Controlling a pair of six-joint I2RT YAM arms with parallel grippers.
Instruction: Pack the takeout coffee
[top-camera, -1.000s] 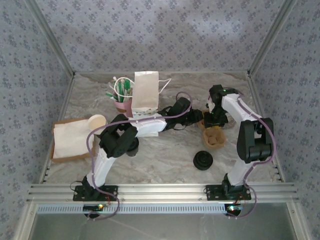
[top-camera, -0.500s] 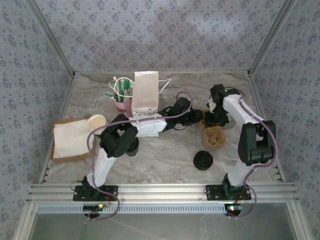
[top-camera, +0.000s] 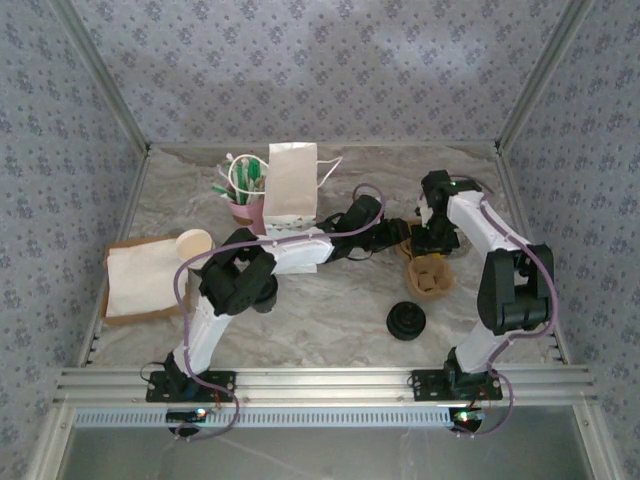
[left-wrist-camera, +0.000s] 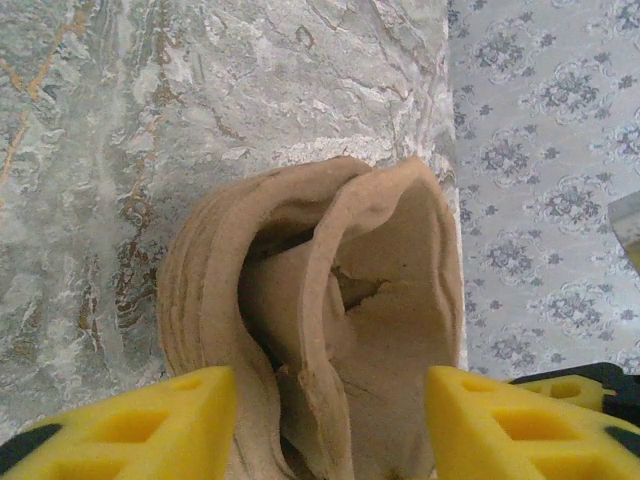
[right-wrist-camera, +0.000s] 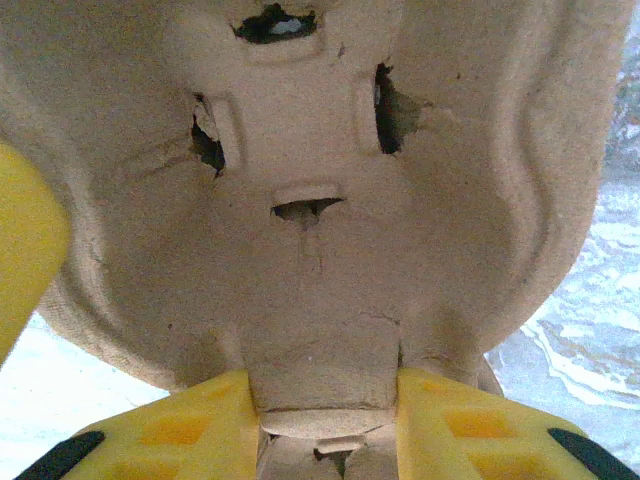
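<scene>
brown tray (left-wrist-camera: 380, 300), grey marbled table (left-wrist-camera: 150, 100), floral walls (left-wrist-camera: 540, 150)

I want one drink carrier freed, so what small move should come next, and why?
Probably draw the right tool back slightly: it pinches a tab of one pulp carrier, while the left tool straddles the nested carriers, so that may peel it free.

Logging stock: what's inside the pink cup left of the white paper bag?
Green and white sticks stand in the round pink cup, poking above its rim. Its wall hides their lower ends and anything beneath them.
</scene>
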